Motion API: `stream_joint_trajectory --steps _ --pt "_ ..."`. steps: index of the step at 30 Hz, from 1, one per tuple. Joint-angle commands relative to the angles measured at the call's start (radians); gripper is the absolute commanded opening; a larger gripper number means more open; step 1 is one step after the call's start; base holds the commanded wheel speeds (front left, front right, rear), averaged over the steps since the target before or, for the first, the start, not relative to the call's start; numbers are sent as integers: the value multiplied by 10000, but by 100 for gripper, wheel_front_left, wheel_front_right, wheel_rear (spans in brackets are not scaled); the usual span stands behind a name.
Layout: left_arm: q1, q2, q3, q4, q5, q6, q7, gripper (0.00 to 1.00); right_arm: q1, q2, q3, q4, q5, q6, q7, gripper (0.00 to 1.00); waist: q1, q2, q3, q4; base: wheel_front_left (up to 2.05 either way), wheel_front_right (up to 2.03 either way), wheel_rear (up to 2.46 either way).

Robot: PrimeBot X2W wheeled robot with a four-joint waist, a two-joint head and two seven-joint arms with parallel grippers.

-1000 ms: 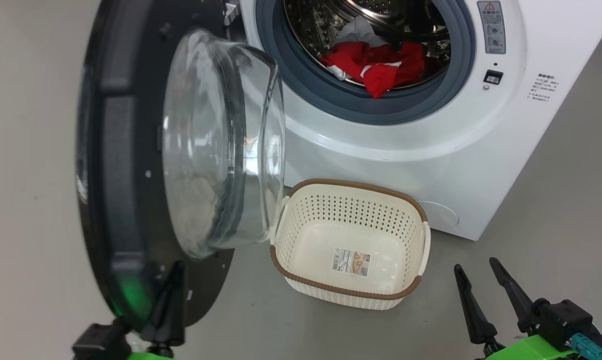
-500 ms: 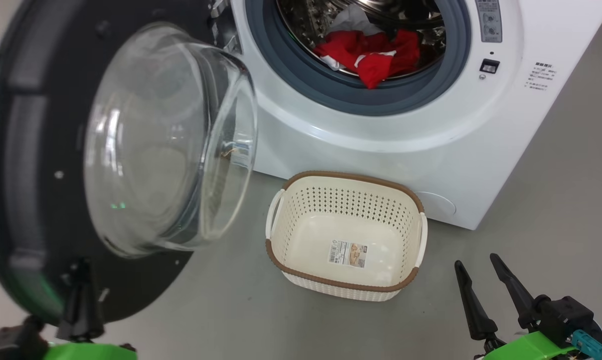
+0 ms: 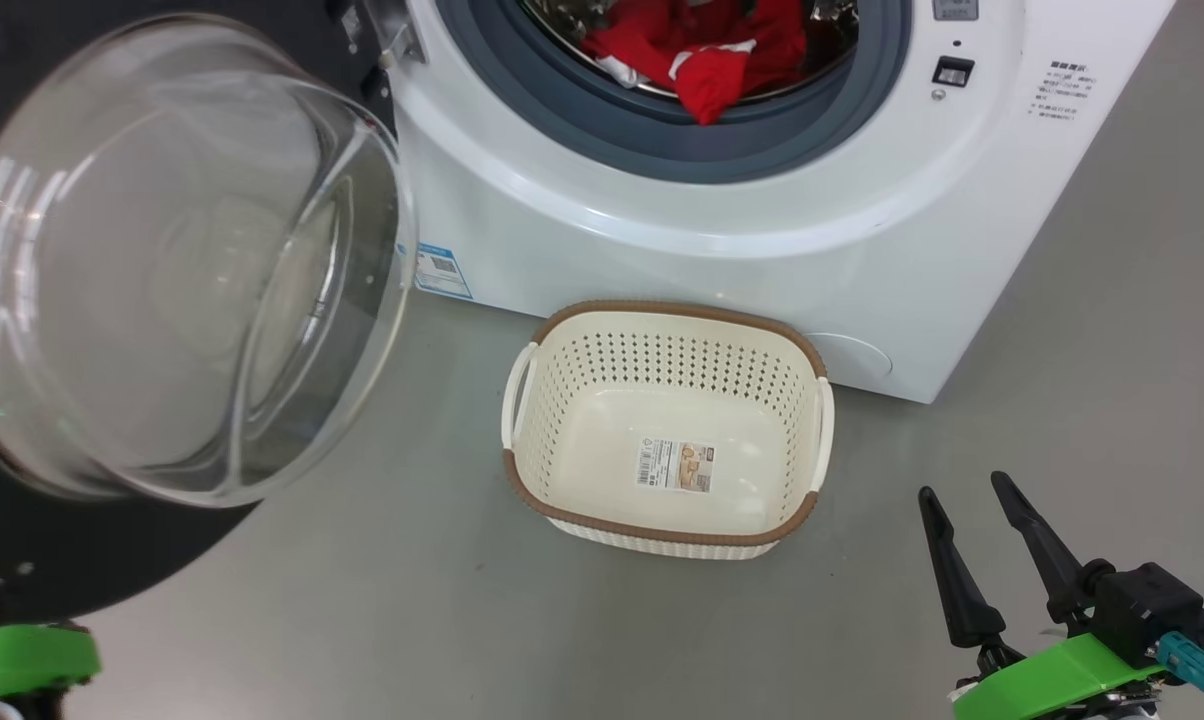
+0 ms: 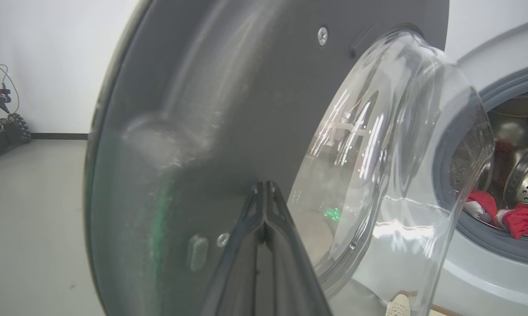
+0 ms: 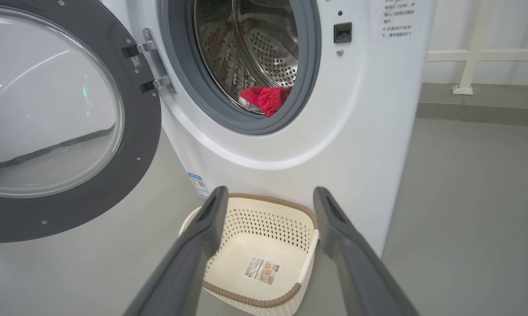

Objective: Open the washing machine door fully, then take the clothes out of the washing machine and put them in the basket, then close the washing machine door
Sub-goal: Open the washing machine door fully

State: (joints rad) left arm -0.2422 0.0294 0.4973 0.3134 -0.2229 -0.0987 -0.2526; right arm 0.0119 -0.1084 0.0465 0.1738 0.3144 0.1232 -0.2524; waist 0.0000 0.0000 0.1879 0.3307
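We log the washing machine door (image 3: 162,270) swung wider leftward, left gripper (image 4: 264,186) pressed together at its inner face. Clothes (image 3: 707,50) in the washing machine (image 3: 662,260) (basket (image 3: 662,308) empty) due next; right gripper (image 3: 962,487) spread

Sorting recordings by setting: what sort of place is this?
Likely a lab or test room, not a home: washing machine on bare grey floor, plain white wall, cabled equipment against it.
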Motion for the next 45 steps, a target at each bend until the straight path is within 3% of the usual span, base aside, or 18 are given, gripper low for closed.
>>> stream_joint_trajectory --steps 1,15,25,34,35,36,45 --pt "-379 593 626 -114 145 -17 -92 0 -346 -116 232 -278 -33 75 -93 100 0 0 112 -100 0 0 0" --pt "-1576 1406 1848 1262 651 -279 -92 0 -544 -269 280 -418 -49 75 -93 100 0 0 530 -208 0 0 0" --pt "-1800 1536 1871 1627 851 -314 -92 0 -640 -316 326 -458 -41 75 -93 100 0 0 602 -257 0 0 0" --pt "-1185 1510 1080 1482 610 -318 -92 0 -547 -162 355 -390 -47 75 -93 100 0 0 245 -312 0 0 0" --pt "-1070 1464 932 1395 614 -318 -92 2 -540 -146 351 -388 -50 75 -93 100 0 0 211 -309 0 0 0" --pt "-935 1448 709 1335 658 -319 -92 11 -536 -131 352 -382 -51 75 -93 100 0 0 181 -313 0 0 0" --pt "150 980 -211 541 528 -319 -92 35 -339 2 267 -341 -18 75 -93 100 0 0 -323 -379 0 0 0"
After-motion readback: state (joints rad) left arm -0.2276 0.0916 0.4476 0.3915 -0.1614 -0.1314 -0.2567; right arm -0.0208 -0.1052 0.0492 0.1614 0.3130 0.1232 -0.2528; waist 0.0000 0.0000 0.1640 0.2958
